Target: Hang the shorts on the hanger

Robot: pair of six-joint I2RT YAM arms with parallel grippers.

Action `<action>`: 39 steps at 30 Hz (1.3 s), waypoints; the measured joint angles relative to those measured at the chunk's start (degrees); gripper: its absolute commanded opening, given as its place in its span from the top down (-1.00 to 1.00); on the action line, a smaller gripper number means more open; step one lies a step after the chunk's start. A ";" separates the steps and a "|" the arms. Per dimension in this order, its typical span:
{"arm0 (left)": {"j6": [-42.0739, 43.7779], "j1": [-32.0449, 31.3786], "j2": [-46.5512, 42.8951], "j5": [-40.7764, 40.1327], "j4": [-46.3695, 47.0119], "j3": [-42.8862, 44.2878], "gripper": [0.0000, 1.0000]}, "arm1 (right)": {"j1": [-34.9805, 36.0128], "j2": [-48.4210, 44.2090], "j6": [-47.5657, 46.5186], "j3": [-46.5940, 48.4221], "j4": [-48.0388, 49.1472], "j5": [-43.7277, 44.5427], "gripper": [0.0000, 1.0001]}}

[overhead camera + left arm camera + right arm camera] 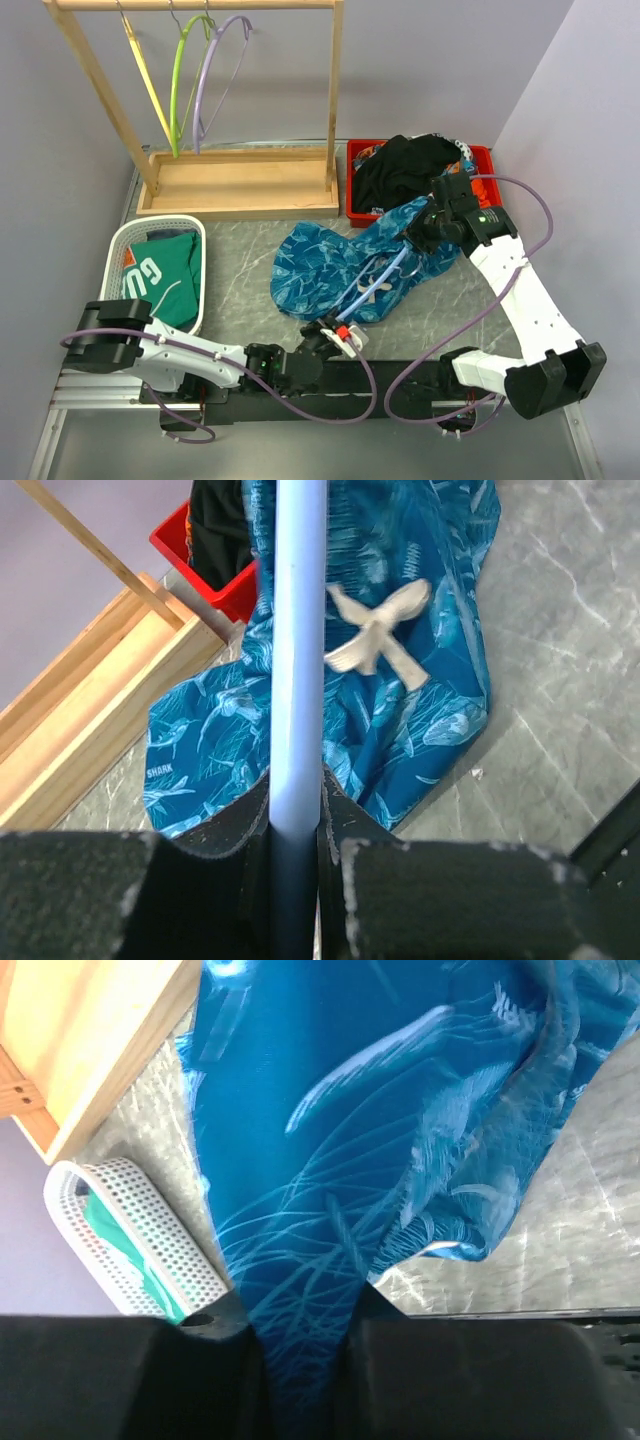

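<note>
Your left gripper (297,842) pinches the thin light-blue plastic hanger (300,630); your right gripper (300,1332) pinches the shiny blue shorts (320,270) lying on the grey table (240,262). The white perforated basket (118,240) holds a green shirt (165,272); the red bin (352,182) holds a black garment (400,165).

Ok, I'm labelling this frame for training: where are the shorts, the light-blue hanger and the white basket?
shorts (315,270): top view, left end of the spread blue fabric.
hanger (298,650): left wrist view, middle of its light-blue bar.
white basket (160,221): top view, its far rim.
</note>
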 measured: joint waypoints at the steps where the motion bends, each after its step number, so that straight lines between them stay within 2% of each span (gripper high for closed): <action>1: -0.04 -0.17 0.33 0.07 -0.50 0.13 0.34 | 0.02 0.39 0.63 0.00 0.33 -0.85 1.00; 4: -1.60 -0.33 0.66 -1.11 -1.36 1.49 -0.11 | -0.24 0.83 -0.48 -0.70 1.25 -0.90 1.00; 5: -2.36 -0.31 0.66 -1.33 -1.55 2.23 -0.39 | -0.46 0.85 -1.03 -0.98 1.33 -0.90 1.00; 6: -3.72 -0.31 0.59 -1.46 -2.03 3.37 -0.52 | -0.59 0.85 -1.57 -1.31 1.44 -0.74 1.00; 8: -8.00 -0.26 -0.20 -0.94 -4.59 5.64 -0.76 | -0.63 0.79 -3.10 -1.51 1.51 -0.81 1.00; 11: -15.52 -0.26 -3.37 1.05 -9.38 7.34 -0.95 | -0.63 0.31 -5.44 -1.51 1.86 -1.03 1.00; 15: -26.03 -0.09 -9.77 4.55 -16.59 7.78 -0.89 | -0.61 -2.86 -8.02 -3.45 3.96 -1.11 1.00; 18: -36.37 1.79 -13.66 7.02 -23.26 9.35 -0.69 | -0.61 -6.25 -10.12 -5.22 4.31 -1.42 1.00; 22: -50.47 12.24 -16.24 16.59 -31.98 12.04 -0.60 | -0.61 -10.16 -13.16 -5.27 4.24 -2.32 1.00; 25: -54.95 19.06 -16.33 21.51 -35.01 12.04 -0.48 | -0.52 -13.40 -15.89 -4.72 3.56 -3.54 1.00; 31: -58.42 24.81 -9.55 31.56 -40.37 13.99 -0.22 | 0.87 -16.39 -21.03 1.46 -0.42 -5.31 1.00; 39: -55.91 25.46 -5.44 41.57 -40.13 15.50 -0.32 | 1.88 -15.37 -24.20 8.96 -4.20 -6.32 1.00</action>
